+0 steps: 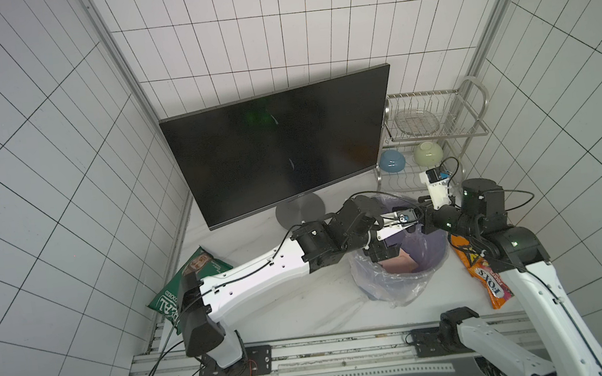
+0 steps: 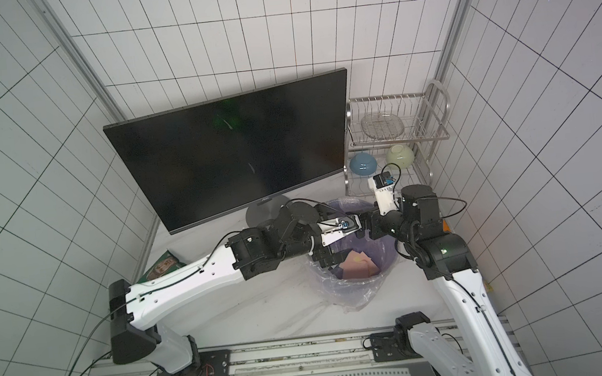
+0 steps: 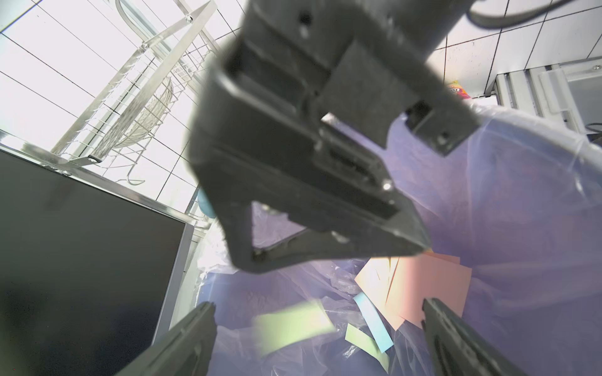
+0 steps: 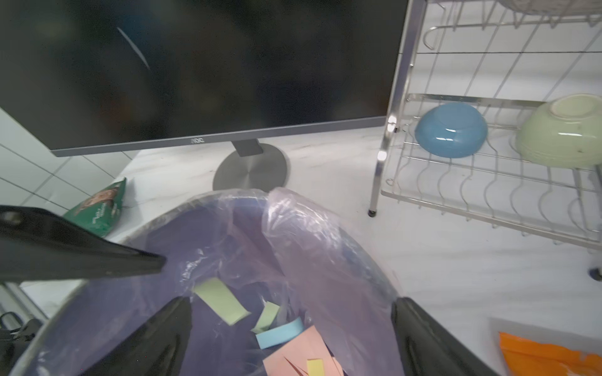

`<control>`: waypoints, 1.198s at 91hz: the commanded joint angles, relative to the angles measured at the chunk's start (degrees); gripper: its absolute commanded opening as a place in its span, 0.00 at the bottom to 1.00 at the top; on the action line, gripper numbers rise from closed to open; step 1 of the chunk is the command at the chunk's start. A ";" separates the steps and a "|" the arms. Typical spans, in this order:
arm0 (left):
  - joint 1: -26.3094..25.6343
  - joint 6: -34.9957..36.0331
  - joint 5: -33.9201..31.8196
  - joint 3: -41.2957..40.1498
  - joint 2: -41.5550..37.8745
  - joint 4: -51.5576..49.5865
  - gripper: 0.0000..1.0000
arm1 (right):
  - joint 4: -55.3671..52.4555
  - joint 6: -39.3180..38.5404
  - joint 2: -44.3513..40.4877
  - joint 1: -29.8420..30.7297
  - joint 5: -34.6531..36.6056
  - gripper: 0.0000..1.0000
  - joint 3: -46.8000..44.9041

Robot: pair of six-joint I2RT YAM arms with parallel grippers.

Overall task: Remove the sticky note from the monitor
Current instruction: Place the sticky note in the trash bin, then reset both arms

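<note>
The monitor (image 1: 276, 153) stands at the back of the white table (image 1: 304, 310), turned at an angle, with the tiled wall (image 1: 62, 183) on its left and the wire dish rack (image 1: 437, 121) just beside its right edge. It is a large flat black panel with a thin bezel. A grey strip along the bottom edge carries a small AOC logo (image 4: 197, 140), and a short neck joins it to a round brushed grey disc stand (image 4: 250, 167). The screen is dark, with faint curved streaks of reflection. In front of the stand sits a purple bin (image 1: 432, 255) lined with a clear plastic bag (image 1: 390, 294), and both arms reach over it. The left gripper (image 3: 319, 338) points down into the bin with its 2 fingers spread wide, gripping nothing. The right gripper (image 4: 293, 341) is also spread apart and empty above the rim. A pale green sticky note (image 3: 293, 325), blurred in the left wrist view, shows between the left fingers and touches neither. Below it, pink notes (image 4: 293, 355) and a blue strip (image 4: 280, 335) lie in the bag.
</note>
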 commanded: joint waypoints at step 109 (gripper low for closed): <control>33.48 -37.43 -10.23 -47.37 -36.57 16.48 0.98 | 40.37 10.03 16.66 -36.51 3.82 0.99 -18.95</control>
